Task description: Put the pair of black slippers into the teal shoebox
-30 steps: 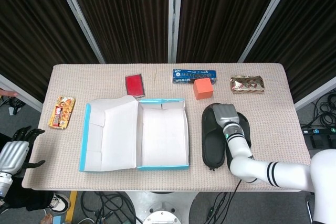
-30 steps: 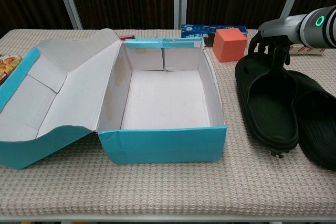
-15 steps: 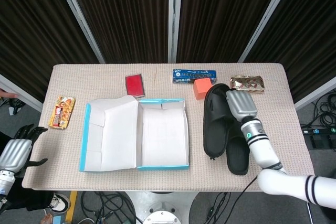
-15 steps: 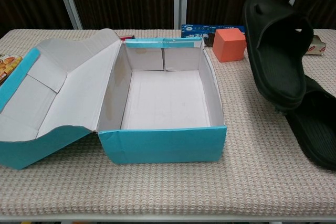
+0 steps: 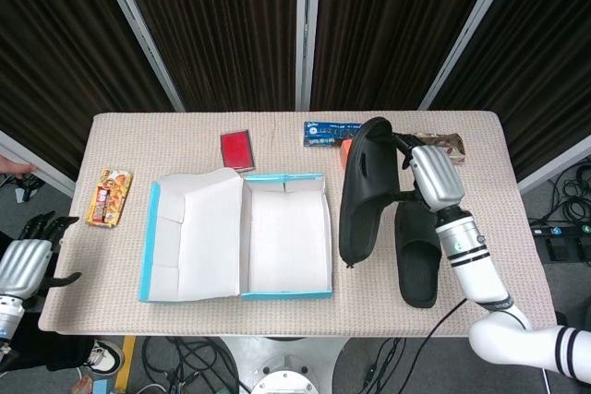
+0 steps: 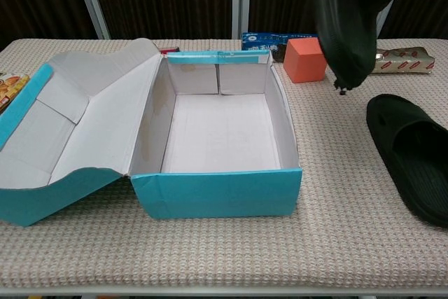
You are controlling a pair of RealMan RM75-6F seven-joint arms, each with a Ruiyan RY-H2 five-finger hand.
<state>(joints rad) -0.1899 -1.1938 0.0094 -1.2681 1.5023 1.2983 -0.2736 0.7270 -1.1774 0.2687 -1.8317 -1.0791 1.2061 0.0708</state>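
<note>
Head view: right hand point(image 5: 432, 175) grips one slipper point(image 5: 360, 193) above the counter point(image 5: 517, 209), beside the shoebox point(image 5: 286, 237). Second slipper point(image 5: 417, 256) lies flat. Left hand point(image 5: 26, 260) hangs off-counter, fingers apart, holding nothing.

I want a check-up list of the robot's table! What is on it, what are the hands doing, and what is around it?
Surface: beige woven table.
Job's things: teal shoebox open and empty, lid folded out to its left; lifted slipper in the air to the box's right; second slipper flat on the table.
Clutter: orange block, blue packet, red card, brown foil packet, snack packet.
Hands: right hand holds the lifted slipper; left hand off the table's left edge, holding nothing, fingers apart.
Cables: loose cables on the floor below the table.
Surroundings: dark curtains with metal poles behind.
</note>
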